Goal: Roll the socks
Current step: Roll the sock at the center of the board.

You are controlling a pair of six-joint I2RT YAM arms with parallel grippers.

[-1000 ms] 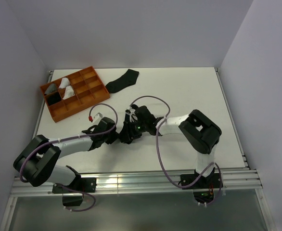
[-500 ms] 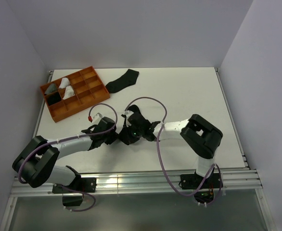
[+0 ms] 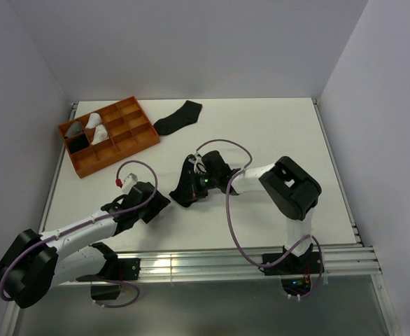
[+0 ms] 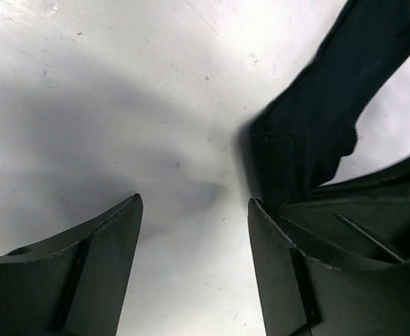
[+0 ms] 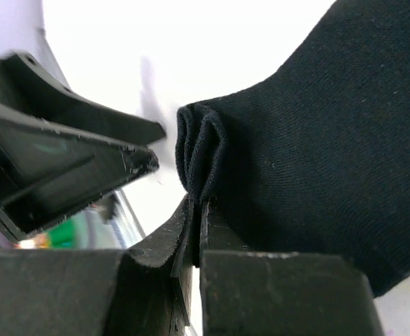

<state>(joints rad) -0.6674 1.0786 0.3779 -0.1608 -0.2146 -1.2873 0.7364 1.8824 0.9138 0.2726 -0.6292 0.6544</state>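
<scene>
R hand pinched tight on folded edge of sock. L hand open, low over table, just beside sock. 2nd sock near orange tray.

far left of white table: orange plastic compartment tray | just right of tray: flat black sock | mid-table: folded black sock, left gripper just left of it, right gripper on it

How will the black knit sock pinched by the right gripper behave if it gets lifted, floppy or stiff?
Probably floppy: the black knit sock bunches into soft folds where the right gripper pinches it. Likely light, being thin cloth. Its matte weave should grip rather than slip.
</scene>
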